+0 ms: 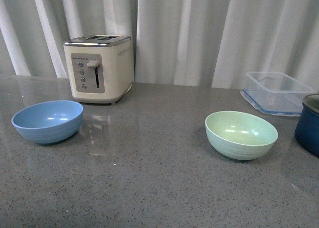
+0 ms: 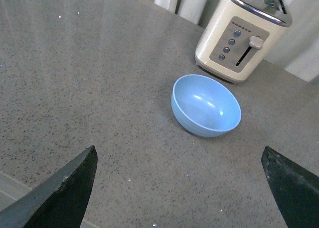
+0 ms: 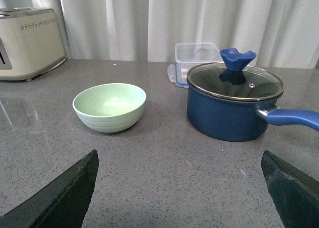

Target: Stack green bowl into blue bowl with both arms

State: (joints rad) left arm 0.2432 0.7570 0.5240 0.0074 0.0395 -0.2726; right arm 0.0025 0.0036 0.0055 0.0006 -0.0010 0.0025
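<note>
The blue bowl [image 1: 48,120] stands upright and empty on the grey counter at the left, in front of the toaster. The green bowl [image 1: 241,134] stands upright and empty at the right. Neither arm shows in the front view. In the left wrist view the blue bowl [image 2: 206,105] lies well beyond my left gripper [image 2: 179,188], which is open with nothing between its fingers. In the right wrist view the green bowl [image 3: 109,107] sits well ahead of my open right gripper [image 3: 179,188], with only bare counter between its fingers.
A cream toaster [image 1: 99,67] stands behind the blue bowl. A dark blue pot [image 3: 233,106] with a glass lid and a long handle sits right of the green bowl. A clear plastic container [image 1: 276,91] rests on its lid at the back right. White curtains hang behind.
</note>
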